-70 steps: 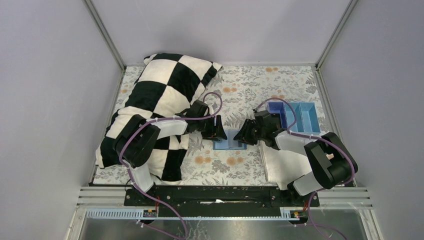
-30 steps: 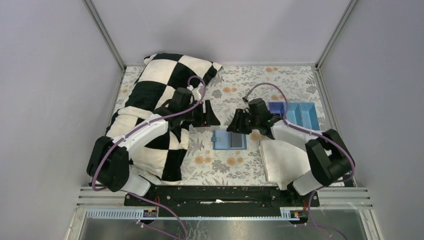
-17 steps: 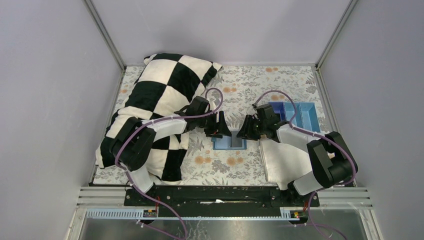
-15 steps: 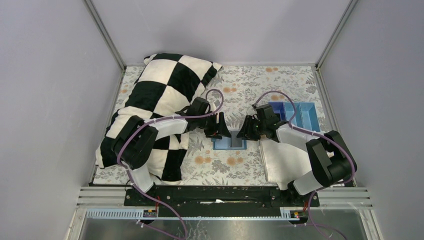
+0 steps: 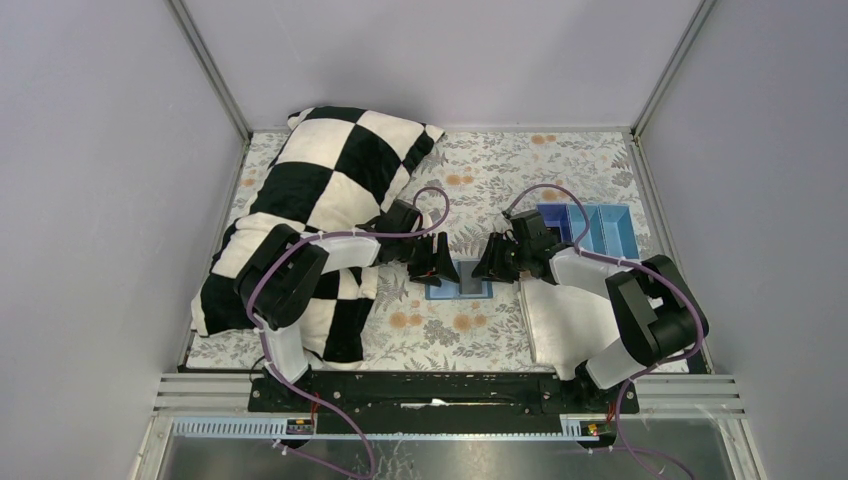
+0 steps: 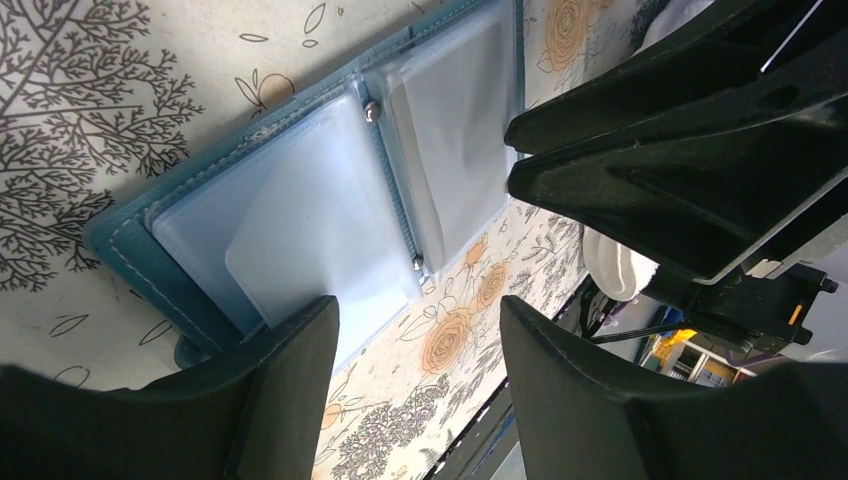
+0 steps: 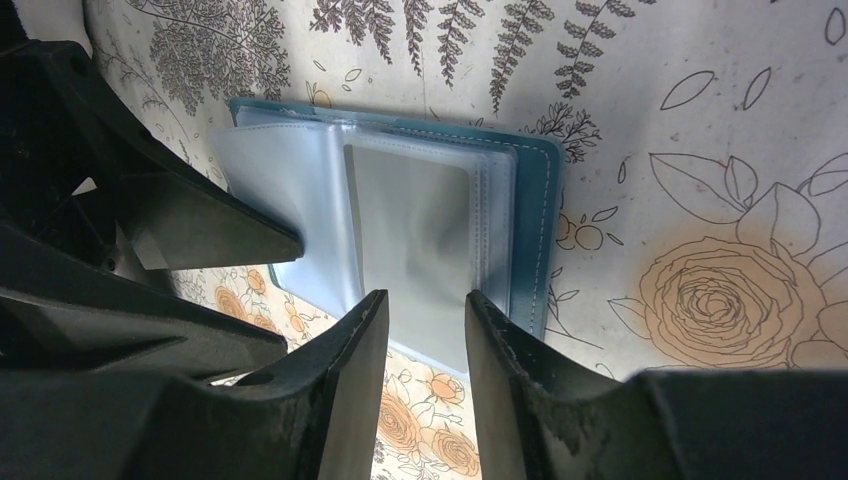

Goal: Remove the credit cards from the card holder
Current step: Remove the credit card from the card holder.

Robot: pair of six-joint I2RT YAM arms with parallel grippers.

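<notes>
The desk (image 5: pixel 520 165) wears a cream covering printed with grey-black ferns, branches and leaf outlines, dotted with orange roses. On it lies the card holder (image 5: pixel 459 287), teal-blue with paler stitching, its inner leaves frosted clear plastic and its spine carrying two small silver studs. One leaf shows a flat grey credit card (image 7: pixel 415 220). Left of the card holder is a pillow (image 5: pixel 320 190) in large black-and-white checks. Right of the card holder is a brighter blue tray (image 5: pixel 600 232), and just right of the holder a plain white cloth (image 5: pixel 565 320). The left claw (image 5: pixel 440 268) and right claw (image 5: pixel 492 264), either side of the card holder, are matte black. The arms are white and black, trailing purple cables (image 5: pixel 430 192).
</notes>
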